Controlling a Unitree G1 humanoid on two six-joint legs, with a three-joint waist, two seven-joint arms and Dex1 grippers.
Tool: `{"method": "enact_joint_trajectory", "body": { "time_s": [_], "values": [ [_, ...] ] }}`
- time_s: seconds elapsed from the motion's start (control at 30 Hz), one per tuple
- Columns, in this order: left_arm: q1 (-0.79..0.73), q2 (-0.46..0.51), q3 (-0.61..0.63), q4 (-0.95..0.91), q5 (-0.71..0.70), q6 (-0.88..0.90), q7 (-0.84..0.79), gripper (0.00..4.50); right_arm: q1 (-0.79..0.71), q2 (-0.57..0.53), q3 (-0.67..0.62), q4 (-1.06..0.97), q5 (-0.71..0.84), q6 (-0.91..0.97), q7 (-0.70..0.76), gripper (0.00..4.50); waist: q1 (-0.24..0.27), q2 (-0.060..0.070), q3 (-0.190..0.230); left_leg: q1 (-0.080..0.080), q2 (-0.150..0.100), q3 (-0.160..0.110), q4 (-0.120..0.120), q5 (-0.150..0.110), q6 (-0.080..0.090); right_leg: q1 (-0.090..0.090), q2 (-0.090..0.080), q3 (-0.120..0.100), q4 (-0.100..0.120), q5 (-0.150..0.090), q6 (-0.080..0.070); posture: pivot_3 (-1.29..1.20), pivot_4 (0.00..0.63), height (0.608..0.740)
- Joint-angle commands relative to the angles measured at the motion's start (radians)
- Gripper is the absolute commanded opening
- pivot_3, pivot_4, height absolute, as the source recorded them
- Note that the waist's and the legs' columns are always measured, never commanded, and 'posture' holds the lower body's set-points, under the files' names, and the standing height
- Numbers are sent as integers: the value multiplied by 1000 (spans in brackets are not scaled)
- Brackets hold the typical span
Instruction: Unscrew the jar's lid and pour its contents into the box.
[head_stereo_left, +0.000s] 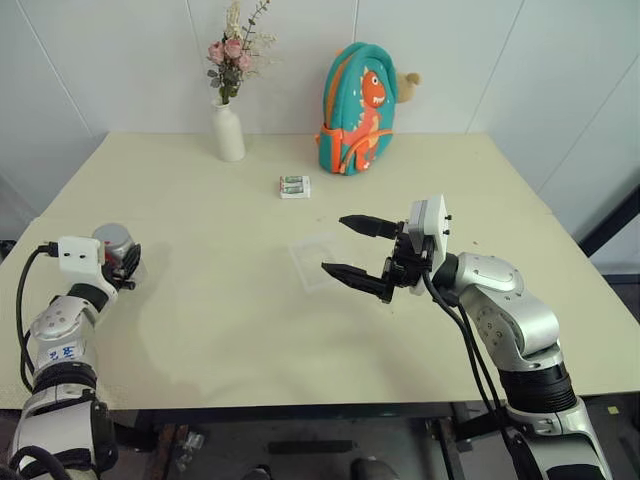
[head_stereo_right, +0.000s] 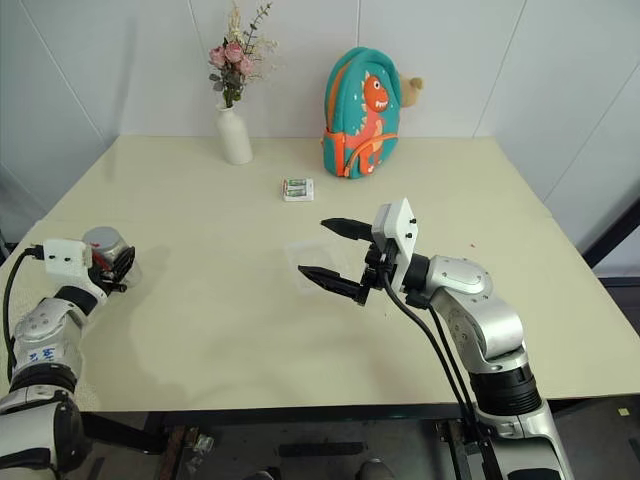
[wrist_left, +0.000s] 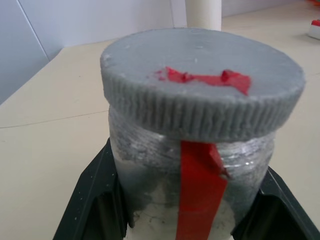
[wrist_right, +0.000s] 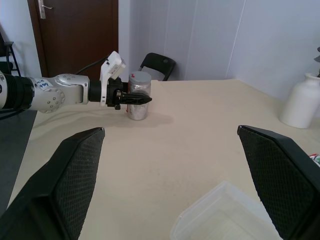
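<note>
Gripping the jar (head_stereo_left: 118, 243) near the table (head_stereo_left: 200, 340) edge: left end effector (head_stereo_left: 126, 268).

Readable text: none anywhere.
Small white-and-green packet (head_stereo_left: 295, 186): print too small to read.
Silvery-grey jar's red tape (wrist_left: 200, 185): blank.

One jar (head_stereo_left: 117, 243), one lid (wrist_left: 202, 85), one box (head_stereo_left: 318, 260), one vase (head_stereo_left: 228, 130), one backpack (head_stereo_left: 358, 108), one packet (head_stereo_left: 295, 186).
</note>
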Motion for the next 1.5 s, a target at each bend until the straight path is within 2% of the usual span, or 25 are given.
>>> {"method": "enact_joint_trajectory", "body": {
  "time_s": [0.03, 0.1, 0.2, 0.27, 0.37, 0.5, 0.6, 0.8, 1.03, 1.3, 1.4, 1.5],
  "values": [
    [88, -22, 17, -471, -133, 138, -22, 1982, 2, -7, -16, -43, 23, 10, -11, 4500, 4, 0, 0, 0, 0, 0, 0, 0, 0, 0, 0, 0, 0, 0, 0, 0, 150, 740],
    [192, -21, -18, -743, -219, 309, -67, 1982, 4, -6, -16, -55, 27, 23, -21, 4500, 6, 0, 0, -3, 0, 0, 0, 0, -1, -3, 0, 0, 1, 0, 0, 0, 150, 740],
    [317, 18, -77, -1029, -334, 554, -141, 1982, -1, -5, -11, -72, 41, 66, -42, 4500, 4, 0, 0, -3, 0, 0, 0, 0, -1, -4, -1, 1, 1, 0, 0, 0, 150, 740],
    [350, 34, -112, -1129, -383, 687, -152, 1982, -9, -4, -2, -79, 40, 109, -70, 4500, 2, 0, 0, -2, 0, 0, 0, 0, -1, -3, -1, 1, 1, 0, 0, 0, 150, 740],
    [338, 35, -192, -1198, -384, 769, -198, 1982, -30, 21, 21, -88, 43, 159, -108, 4500, -1, 0, 0, 0, 0, 0, 0, 1, 1, -2, 0, 1, 2, 0, -1, 0, 150, 740],
    [280, -12, -270, -1224, -394, 826, -232, 1982, -54, 63, 58, -103, 48, 213, -149, 4500, -3, 0, 0, 0, 0, 0, 0, 3, 1, -2, 1, 2, 1, 0, -2, 0, 150, 740],
    [182, -62, -348, -1205, -387, 867, -265, 1982, -65, 94, 73, -116, 57, 272, -195, 4500, 0, 0, 0, -1, 0, 0, 0, 3, 1, -2, 1, 2, 1, 0, -2, 0, 150, 740],
    [120, -105, -416, -1189, -366, 887, -333, 1982, -82, 149, 105, -104, 29, 295, -250, 4500, -3, 0, 0, -2, 0, 0, 0, 2, 0, -4, 1, 2, 0, 0, -1, 0, 150, 740],
    [97, -130, -451, -1189, -323, 896, -341, 1982, -90, 167, 100, -95, 25, 301, -279, 4500, -1, 0, 0, -4, 0, 0, -1, 2, 0, -6, 1, 2, 1, 0, -1, 0, 150, 740],
    [102, -131, -436, -1189, -312, 906, -355, 1982, -93, 166, 99, -87, 27, 294, -275, 4500, -1, 0, 0, -4, 0, 0, -1, 2, 0, -6, 1, 2, 1, 0, -1, 0, 150, 740],
    [103, -133, -432, -1188, -308, 905, -355, 1982, -93, 166, 101, -89, 34, 292, -264, 3910, -1, 0, 0, -4, 0, 0, -1, 2, 0, -6, 1, 2, 1, 0, -1, 0, 150, 740],
    [104, -137, -430, -1190, -307, 905, -352, 1982, -92, 165, 104, -91, 41, 291, -250, 2911, -1, 0, 0, -4, 0, 0, -1, 2, 0, -6, 1, 2, 1, 0, -1, 0, 150, 740]
  ]
}}
